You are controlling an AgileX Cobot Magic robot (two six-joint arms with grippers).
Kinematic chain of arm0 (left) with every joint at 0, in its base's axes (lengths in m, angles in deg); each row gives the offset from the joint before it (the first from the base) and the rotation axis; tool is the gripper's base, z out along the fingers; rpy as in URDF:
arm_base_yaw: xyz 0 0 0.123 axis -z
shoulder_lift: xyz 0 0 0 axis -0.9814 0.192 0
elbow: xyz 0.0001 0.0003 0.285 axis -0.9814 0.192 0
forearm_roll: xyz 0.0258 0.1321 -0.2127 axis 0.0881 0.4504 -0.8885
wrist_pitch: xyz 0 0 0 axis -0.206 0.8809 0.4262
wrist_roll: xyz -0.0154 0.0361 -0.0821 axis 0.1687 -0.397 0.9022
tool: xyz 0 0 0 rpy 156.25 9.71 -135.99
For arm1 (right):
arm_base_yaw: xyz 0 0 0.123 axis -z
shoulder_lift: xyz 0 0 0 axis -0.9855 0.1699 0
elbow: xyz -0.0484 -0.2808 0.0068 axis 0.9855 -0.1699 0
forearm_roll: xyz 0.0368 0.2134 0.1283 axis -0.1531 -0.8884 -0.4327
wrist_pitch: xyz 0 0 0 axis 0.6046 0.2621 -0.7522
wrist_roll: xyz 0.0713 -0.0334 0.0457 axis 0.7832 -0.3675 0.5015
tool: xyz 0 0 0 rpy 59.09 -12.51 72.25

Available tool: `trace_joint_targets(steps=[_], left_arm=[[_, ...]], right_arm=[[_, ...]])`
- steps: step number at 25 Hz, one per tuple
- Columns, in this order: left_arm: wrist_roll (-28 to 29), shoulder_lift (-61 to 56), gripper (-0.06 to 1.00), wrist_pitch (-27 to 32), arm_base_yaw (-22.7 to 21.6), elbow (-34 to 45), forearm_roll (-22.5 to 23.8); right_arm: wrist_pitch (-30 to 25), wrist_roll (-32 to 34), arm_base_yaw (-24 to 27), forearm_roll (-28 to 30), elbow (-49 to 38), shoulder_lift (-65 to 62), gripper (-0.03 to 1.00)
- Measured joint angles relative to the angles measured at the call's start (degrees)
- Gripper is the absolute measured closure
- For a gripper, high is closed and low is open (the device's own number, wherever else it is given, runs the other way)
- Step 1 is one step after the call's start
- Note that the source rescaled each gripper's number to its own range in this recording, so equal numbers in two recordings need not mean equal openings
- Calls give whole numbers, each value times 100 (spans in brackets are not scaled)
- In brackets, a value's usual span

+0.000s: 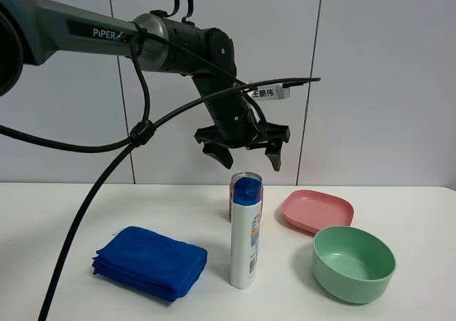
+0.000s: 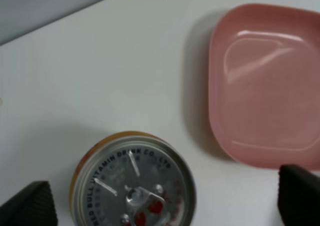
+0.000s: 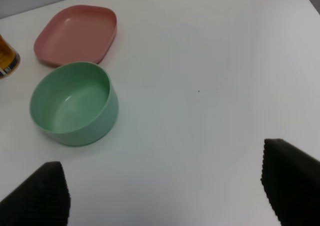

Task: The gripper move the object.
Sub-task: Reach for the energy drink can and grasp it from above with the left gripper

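Hovering spread wide and empty, the left fingers (image 1: pixel 273 154) had the can (image 2: pixel 132 186) standing on the counter (image 2: pixel 100 60) below and between them. Approach seemed the step in hand; next, a straight descent around it before clenching.

centre: tall white blue-capped plastic bottle (image 1: pixel 244 243) blocks front of small golden-orange metal can (image 1: pixel 232 200) | above can: free | right: pink plastic tray (image 1: pixel 317 211) near | left: bare white table (image 1: pixel 164 207)
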Motion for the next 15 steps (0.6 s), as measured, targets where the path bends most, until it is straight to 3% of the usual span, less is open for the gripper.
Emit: trace_joint_targets(steps=[15], left_arm=[[-227,251,3,-228,0,0,57]], right_arm=[[0,0,0,0,0,0,-3]])
